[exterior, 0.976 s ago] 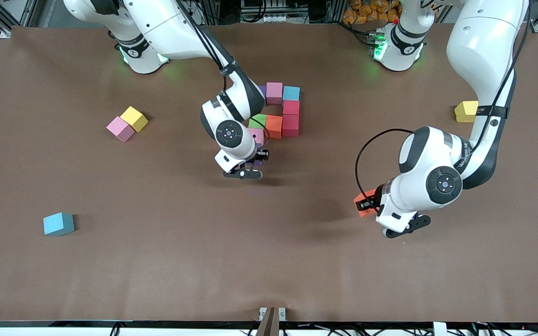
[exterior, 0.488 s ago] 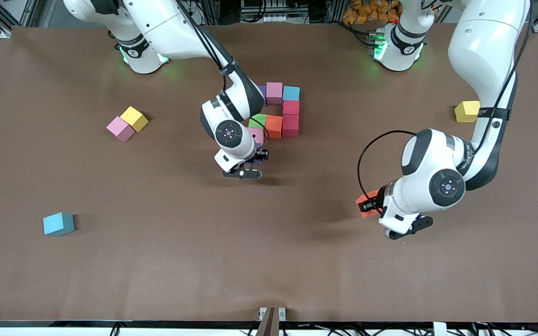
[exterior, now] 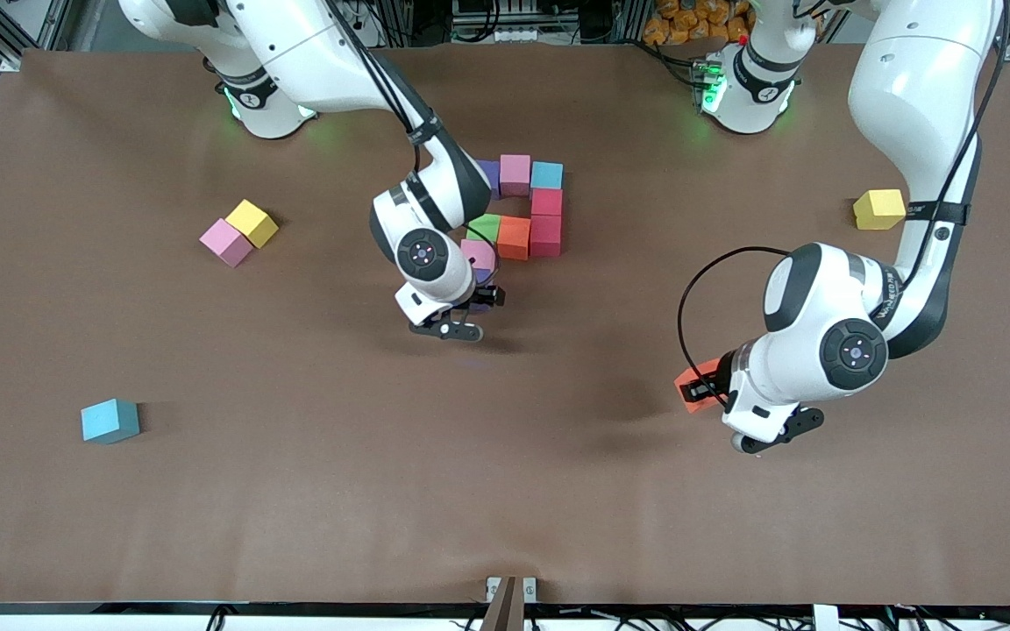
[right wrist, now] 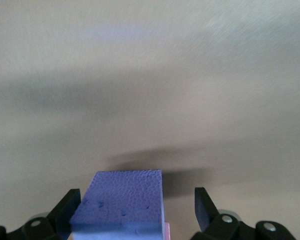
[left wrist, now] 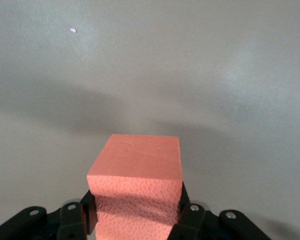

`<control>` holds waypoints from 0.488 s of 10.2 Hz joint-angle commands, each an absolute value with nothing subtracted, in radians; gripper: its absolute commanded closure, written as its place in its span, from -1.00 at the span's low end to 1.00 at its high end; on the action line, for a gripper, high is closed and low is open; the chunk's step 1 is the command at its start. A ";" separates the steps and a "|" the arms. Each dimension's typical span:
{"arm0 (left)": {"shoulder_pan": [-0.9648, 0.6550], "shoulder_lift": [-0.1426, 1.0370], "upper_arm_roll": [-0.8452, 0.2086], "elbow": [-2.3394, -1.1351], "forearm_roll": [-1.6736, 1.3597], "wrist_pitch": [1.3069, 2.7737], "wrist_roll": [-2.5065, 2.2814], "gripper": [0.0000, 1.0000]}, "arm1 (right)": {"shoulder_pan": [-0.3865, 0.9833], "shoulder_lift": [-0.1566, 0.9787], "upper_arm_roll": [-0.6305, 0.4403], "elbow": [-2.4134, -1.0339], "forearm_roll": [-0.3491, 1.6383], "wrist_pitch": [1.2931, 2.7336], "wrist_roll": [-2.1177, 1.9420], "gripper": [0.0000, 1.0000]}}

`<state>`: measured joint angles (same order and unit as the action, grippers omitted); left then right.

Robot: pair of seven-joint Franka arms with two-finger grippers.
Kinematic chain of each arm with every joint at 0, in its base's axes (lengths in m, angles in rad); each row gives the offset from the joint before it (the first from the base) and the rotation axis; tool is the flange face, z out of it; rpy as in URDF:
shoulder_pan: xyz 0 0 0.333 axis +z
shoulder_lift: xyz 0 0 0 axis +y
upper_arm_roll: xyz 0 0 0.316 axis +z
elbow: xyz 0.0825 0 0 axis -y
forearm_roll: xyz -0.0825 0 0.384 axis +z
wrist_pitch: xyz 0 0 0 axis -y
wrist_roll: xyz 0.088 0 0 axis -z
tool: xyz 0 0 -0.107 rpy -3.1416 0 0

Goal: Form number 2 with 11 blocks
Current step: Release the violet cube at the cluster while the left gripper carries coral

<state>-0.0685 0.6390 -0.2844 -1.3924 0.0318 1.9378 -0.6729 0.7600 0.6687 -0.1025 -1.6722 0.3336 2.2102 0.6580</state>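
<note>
Partly built number 2 [exterior: 522,210] of matte foam cubes sits mid-table toward the robots' bases. Top row: a purple cube (half hidden by the right arm), a pink cube [exterior: 515,173], a light blue cube [exterior: 546,174]. Down from the light blue: two red cubes [exterior: 545,202], the lower one ending the middle row with an orange cube [exterior: 514,237] and a green cube [exterior: 486,227]. Nearer the camera from the green: another pink cube [exterior: 478,255], then a purple foam cube [right wrist: 119,202] as the lower stem.

The right gripper [exterior: 470,308] is right at that purple cube; the right wrist view shows its fingers [right wrist: 204,206] spread, one with a clear gap to the cube, so the cube is released, resting beside the pink one. Judgement: placed there to start the bottom row's corner; the gripper should lift clear.

The left gripper [left wrist: 135,220] is clenched on a salmon-orange foam cube [left wrist: 136,182], carried over bare table, well away from the number 2, toward the left arm's end. Probably next for the bottom row, held back while the right arm occupies the spot.

Spares, all well apart from the number 2: a pink foam cube [exterior: 225,242] touching a yellow foam cube [exterior: 252,223] toward the right arm's end; a light blue foam cube [exterior: 110,421] that way too, nearer the camera; a second yellow cube [exterior: 876,209] toward the left arm's end. Brown table [exterior: 505,508].
</note>
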 commanded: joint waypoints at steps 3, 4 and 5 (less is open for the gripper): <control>-0.092 0.586 -0.319 -1.408 -0.023 1.908 -0.851 1.00 | 0.541 0.548 -0.095 -1.631 0.341 2.047 0.552 -1.00; -0.109 0.592 -0.331 -1.408 -0.025 1.910 -0.927 1.00 | 0.458 0.537 -0.097 -1.628 0.336 2.014 0.359 -1.00; -0.132 0.597 -0.331 -1.408 -0.022 1.916 -1.015 1.00 | 0.377 0.534 -0.100 -1.623 0.328 1.982 0.195 -1.00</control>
<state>-0.1031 0.6048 -0.3314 -1.3964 -0.0030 1.9187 -0.9119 0.4918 0.5538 -0.1137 -1.6138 0.3296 2.0255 0.3921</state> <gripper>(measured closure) 0.396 0.000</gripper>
